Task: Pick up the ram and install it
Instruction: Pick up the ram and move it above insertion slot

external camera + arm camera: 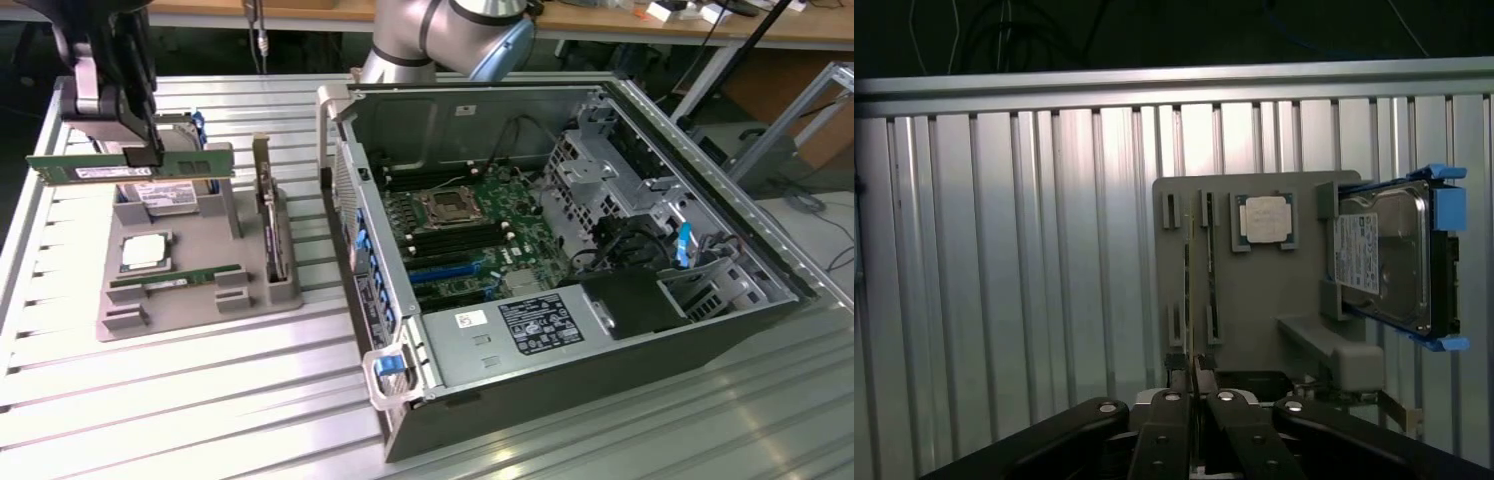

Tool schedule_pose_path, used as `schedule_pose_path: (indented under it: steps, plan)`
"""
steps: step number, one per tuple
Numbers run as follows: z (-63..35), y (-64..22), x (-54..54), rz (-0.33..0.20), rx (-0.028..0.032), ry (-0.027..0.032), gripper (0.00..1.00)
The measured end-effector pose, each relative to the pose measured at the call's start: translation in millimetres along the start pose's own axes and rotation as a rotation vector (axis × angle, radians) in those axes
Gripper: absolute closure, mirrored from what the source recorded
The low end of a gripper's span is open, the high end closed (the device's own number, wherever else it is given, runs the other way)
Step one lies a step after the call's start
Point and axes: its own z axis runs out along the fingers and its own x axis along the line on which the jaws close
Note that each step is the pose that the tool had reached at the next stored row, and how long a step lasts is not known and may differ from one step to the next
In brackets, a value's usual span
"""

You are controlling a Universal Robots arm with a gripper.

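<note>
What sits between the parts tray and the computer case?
Nothing. In the exterior view a bare strip of slatted table separates the tray from the case. The hand holds the ram.

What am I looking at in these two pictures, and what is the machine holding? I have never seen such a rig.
It is a robot arm with a clamp, the end effector, at its tip. One picture comes from a camera standing off the arm. The other comes from a camera on the wrist, looking past the end effector. On the ribbed table sit a grey tray and an open computer case. The tray carries a hard drive, a square chip and a second stick. The end effector is shut on the ram, a green memory stick, held level above the tray and not yet in the case.
</note>
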Motion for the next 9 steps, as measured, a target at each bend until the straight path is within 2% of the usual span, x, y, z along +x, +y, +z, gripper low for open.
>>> schedule_pose_path:
  steps: [9]
  plan:
    - [-0.7, -18.3, -0.9, -0.001, -0.0001, 0.0001, 0.87]
